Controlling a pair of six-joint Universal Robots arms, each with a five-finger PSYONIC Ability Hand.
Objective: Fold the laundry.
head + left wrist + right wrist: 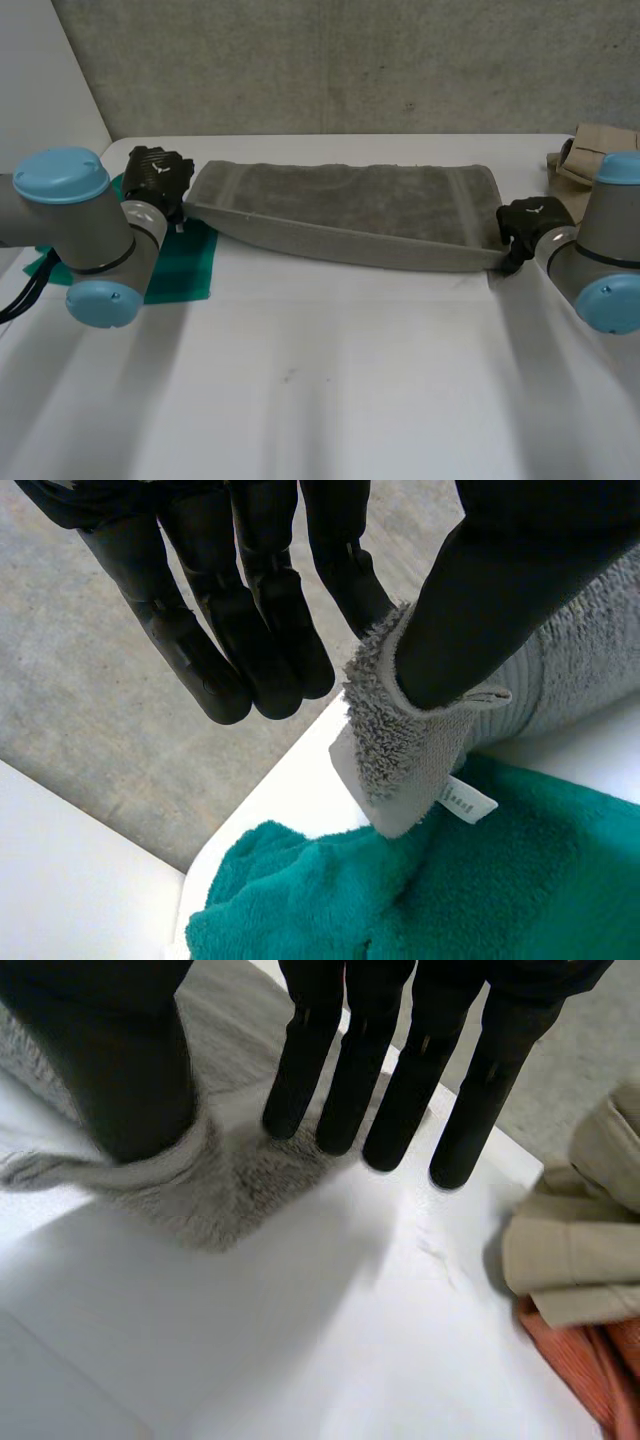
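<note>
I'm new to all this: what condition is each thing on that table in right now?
Grey towel: stretched between both hands, near edge lifted.
Left hand: pinching one towel corner.
Right hand: pinching the other end's corner.
Green towel: rumpled, unfolded.
Beige cloth: folded.
Orange cloth: bunched beside the beige cloth.

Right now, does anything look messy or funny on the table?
Yes: the green towel lies rumpled beneath the grey towel corner pinched by the left hand, so the two could tangle.
</note>
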